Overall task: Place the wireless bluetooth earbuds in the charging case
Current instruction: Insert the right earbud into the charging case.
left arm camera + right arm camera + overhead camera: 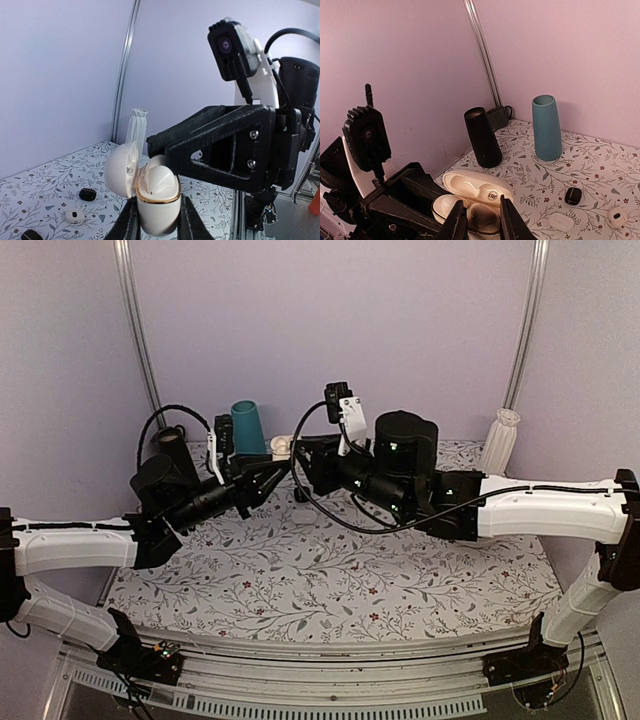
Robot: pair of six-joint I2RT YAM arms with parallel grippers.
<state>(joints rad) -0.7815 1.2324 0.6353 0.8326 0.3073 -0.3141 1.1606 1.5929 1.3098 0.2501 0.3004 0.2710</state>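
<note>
The white charging case (157,210) is held upright off the table, my left gripper (159,216) shut on its lower body, lid (121,169) swung open. One white earbud (159,181) sits in the near socket. The other earbud (482,216) lies in shadow in the second socket, with my right gripper (482,219) reaching level at the case, its fingers opening. The right wrist view shows the open lid (475,184) and the seated earbud (445,205). In the top view both grippers, left (265,480) and right (303,465), meet at the back of the table.
A teal cup (546,127), a black cup (482,137) and a dark mug (499,117) stand by the back wall. Small black lumps (573,195) (87,194) and white round pieces (617,216) (75,216) lie on the floral cloth. A white fluted vase (500,440) stands back right.
</note>
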